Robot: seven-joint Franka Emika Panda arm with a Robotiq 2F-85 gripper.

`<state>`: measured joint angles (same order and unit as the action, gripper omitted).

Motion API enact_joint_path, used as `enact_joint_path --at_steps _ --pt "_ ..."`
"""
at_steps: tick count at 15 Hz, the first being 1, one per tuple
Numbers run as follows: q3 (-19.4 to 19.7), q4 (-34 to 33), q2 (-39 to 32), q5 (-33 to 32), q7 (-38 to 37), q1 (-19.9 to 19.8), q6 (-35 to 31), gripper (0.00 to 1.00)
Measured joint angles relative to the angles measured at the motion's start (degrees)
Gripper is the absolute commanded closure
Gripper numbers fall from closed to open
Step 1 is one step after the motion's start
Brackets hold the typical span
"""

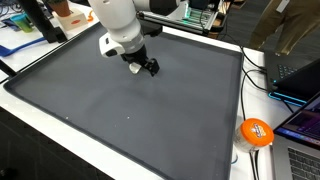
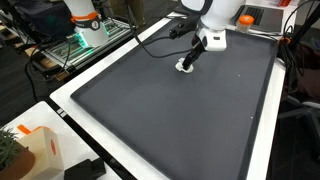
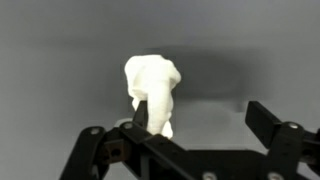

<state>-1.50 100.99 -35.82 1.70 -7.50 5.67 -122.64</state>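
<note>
One white lump [image 3: 152,80] lies ungrasped on the dark surface [image 1: 120,115], toward its far edge; gripping and lifting are judged still to do. Arm reaches steeply down from the far side. Claw [image 3: 203,115] hangs released, jaws wide, one finger just beside the lump.

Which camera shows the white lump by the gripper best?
The wrist view: the white lump sits centred and large, beyond the open gripper. The exterior views show the lump clearly but smaller, at the fingertips.
</note>
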Motion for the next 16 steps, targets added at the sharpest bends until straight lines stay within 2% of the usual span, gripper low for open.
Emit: enact_joint_path --at_steps 3,9,13,16 --pt "3.4 -0.1 0.4 -8.5 -5.0 3.0 0.3 0.00" --pt "4.1 1.1 5.1 -17.7 -10.5 8.0 7.4 0.00" --pt "3.2 5.9 13.0 -18.6 -11.4 8.7 8.1 0.00" --pt "1.5 11.9 20.2 -13.1 -9.9 6.3 4.0 0.00"
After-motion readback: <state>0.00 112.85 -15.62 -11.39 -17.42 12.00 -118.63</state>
